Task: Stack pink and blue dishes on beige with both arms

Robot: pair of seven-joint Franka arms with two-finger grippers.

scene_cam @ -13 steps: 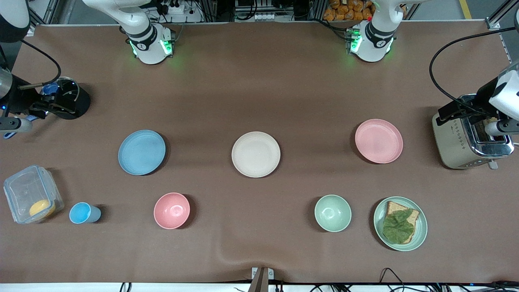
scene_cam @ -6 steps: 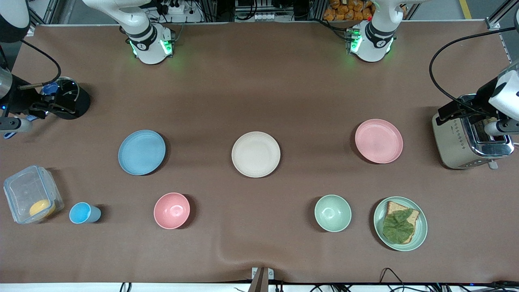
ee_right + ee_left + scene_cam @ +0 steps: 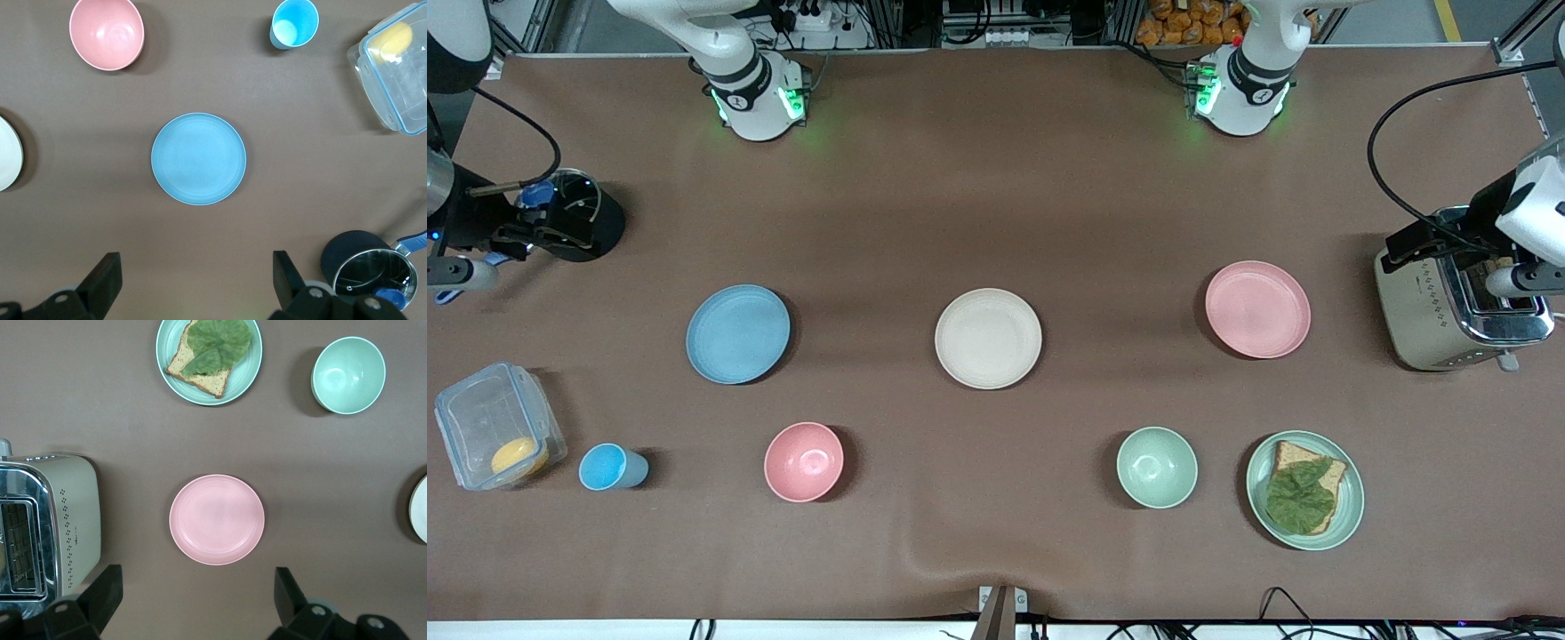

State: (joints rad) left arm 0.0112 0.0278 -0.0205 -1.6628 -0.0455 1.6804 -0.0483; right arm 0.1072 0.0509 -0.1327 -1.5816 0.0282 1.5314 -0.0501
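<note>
The beige plate (image 3: 988, 338) lies in the middle of the table. Toward the right arm's end lies the blue plate (image 3: 738, 333), and in the right wrist view this blue plate (image 3: 199, 159) sits below and ahead of my right gripper (image 3: 197, 280), which hangs high over bare table, open and empty. The pink plate (image 3: 1258, 308) lies toward the left arm's end. My left gripper (image 3: 198, 600) also hangs high and open, holding nothing, with the pink plate (image 3: 217, 519) just ahead of its fingertips. All three plates lie apart and bare.
A toaster (image 3: 1449, 298) stands beside the pink plate. Nearer the front camera are a pale green plate with toast (image 3: 1305, 489), a green bowl (image 3: 1157, 467), a pink bowl (image 3: 804, 461), a blue cup (image 3: 609, 467) and a clear box (image 3: 494, 427). A black pot (image 3: 578, 213) stands at the right arm's end.
</note>
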